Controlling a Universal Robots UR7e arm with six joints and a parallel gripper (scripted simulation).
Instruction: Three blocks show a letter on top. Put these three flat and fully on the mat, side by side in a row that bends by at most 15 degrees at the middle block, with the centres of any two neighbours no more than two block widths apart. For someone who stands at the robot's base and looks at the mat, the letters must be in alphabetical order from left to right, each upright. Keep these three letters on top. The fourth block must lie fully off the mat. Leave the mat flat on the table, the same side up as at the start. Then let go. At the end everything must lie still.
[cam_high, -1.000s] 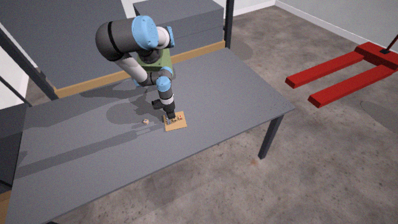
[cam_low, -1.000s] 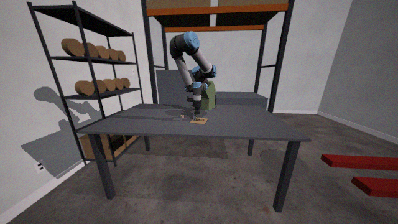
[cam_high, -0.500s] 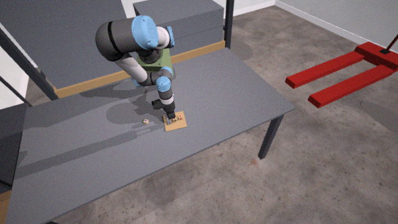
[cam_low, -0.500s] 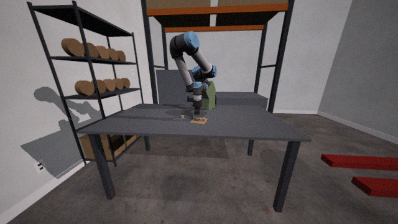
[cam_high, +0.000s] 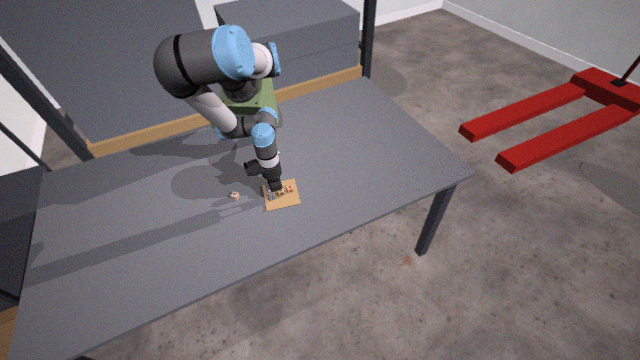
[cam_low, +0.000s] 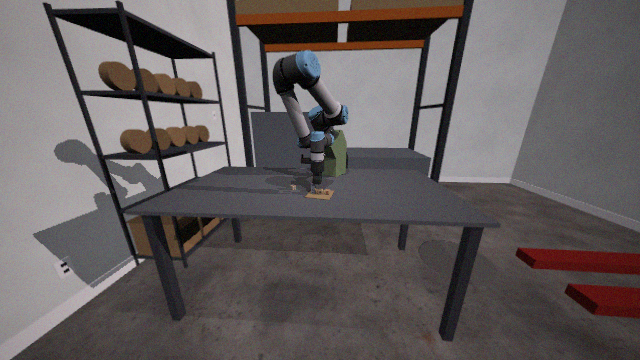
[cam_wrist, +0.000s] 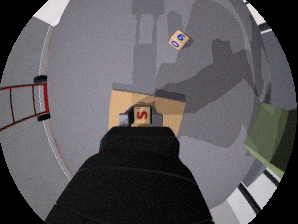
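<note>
In the wrist view my gripper (cam_wrist: 142, 111) (cam_high: 273, 193) (cam_low: 315, 189) stands low over the tan mat (cam_wrist: 120, 102) (cam_high: 289, 202) (cam_low: 320, 196). Its fingers press on both sides of a wooden block with a red S (cam_wrist: 142, 114) on top, which is at the mat's left part as the top camera sees it. Two more blocks (cam_high: 281, 190) (cam_high: 289, 188) sit on the mat in a row just right of the gripper; their letters are too small to read, and the wrist view hides them. The fourth block (cam_wrist: 179, 39) (cam_high: 234, 195) (cam_low: 293, 188), showing blue digits, lies off the mat on the table.
The grey table (cam_high: 350, 150) (cam_low: 390, 200) carries the mat near its middle. The robot's green base (cam_high: 250, 97) (cam_low: 336, 157) stands at the back edge. A shelf rack (cam_low: 150, 145) and red pallet forks (cam_high: 550, 120) are away from the table.
</note>
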